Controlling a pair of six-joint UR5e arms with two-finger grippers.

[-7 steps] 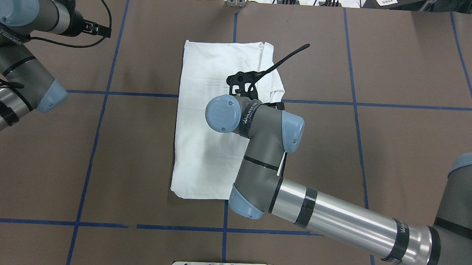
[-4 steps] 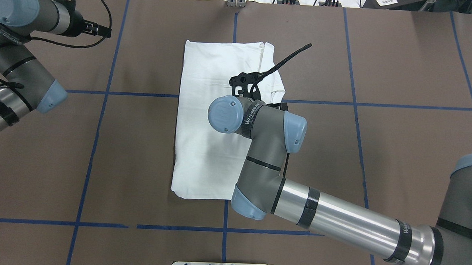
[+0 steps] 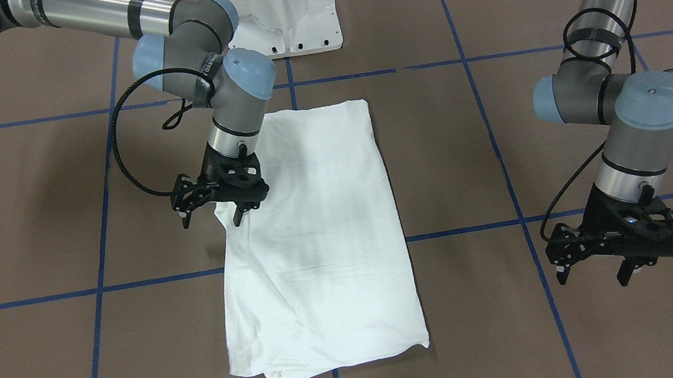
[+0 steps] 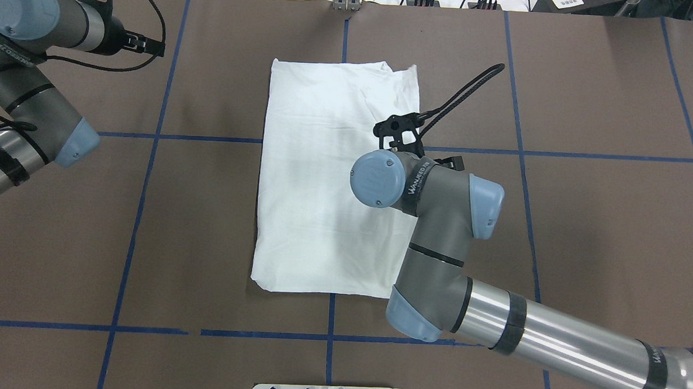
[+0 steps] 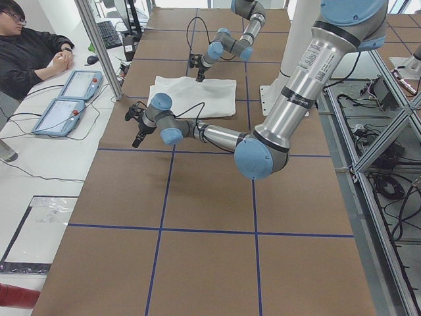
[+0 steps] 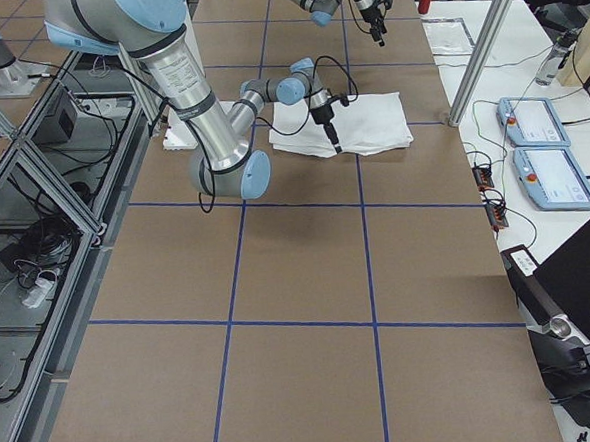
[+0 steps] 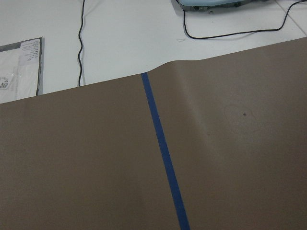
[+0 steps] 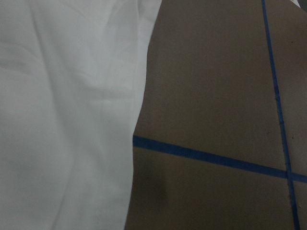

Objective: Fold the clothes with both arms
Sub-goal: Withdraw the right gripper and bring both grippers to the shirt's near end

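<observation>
One white T-shirt point(image 3: 322, 230) is lying folded into a long rectangle at the centre of the brown table point(image 3: 468, 152). The right gripper point(image 3: 211, 217) is hovering over its long edge, jaws spread, gripping nothing. The left gripper point(image 3: 593, 277) is hanging well apart from it above the tabletop, jaws likewise spread.

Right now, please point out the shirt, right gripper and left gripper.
shirt point(image 4: 323, 187): overhead view, cloth middle.
right gripper point(image 3: 211, 218): front-facing view, between its fingertips.
left gripper point(image 3: 594, 278): front-facing view, between its fingertips.
</observation>
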